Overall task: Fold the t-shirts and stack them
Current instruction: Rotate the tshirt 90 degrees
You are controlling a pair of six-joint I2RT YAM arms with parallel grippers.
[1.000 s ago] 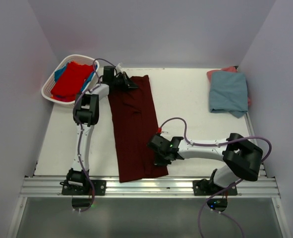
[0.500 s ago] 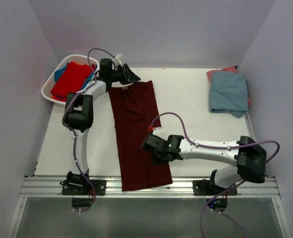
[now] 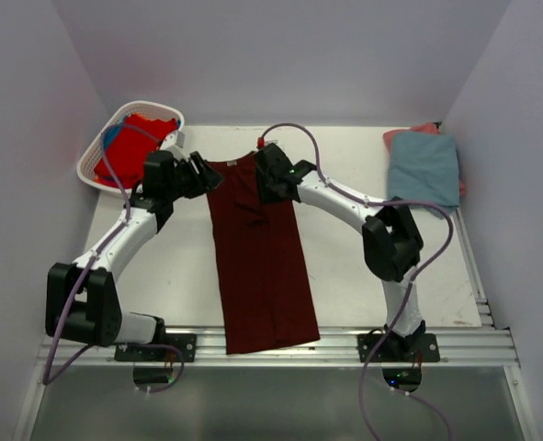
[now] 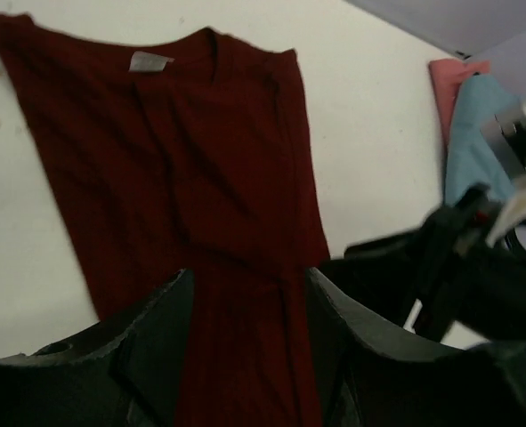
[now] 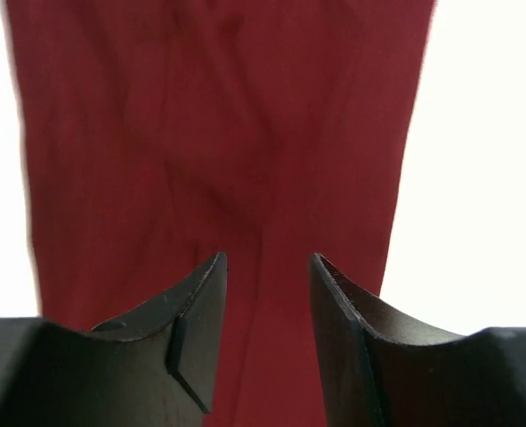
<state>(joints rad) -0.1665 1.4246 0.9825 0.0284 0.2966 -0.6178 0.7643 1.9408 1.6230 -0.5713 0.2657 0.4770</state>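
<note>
Two grippers stood over the far end of the dark maroon cloth t-shirt, which lay as a long narrow strip on the white table, collar far and hem at the near edge. The left gripper hung at the strip's far-left corner, just beside the collar. The right gripper hung over its far-right edge.

A second before, both had been closed, the left at the collar end and the right low on the near-right edge by the hem. Since then the right arm had swung the length of the strip to the far end. Both pairs of jaws had parted to a moderate gap, with cloth visible below each gap and nothing held.

Judged from this, the lengthwise fold had been completed and let go, and a crosswise fold from the far end appeared to be next. The folded dusty grey-blue t-shirt rested on the salmon pink t-shirt at far right. The bright red t-shirt and the blue t-shirt remained in the white slatted plastic basket at far left.
</note>
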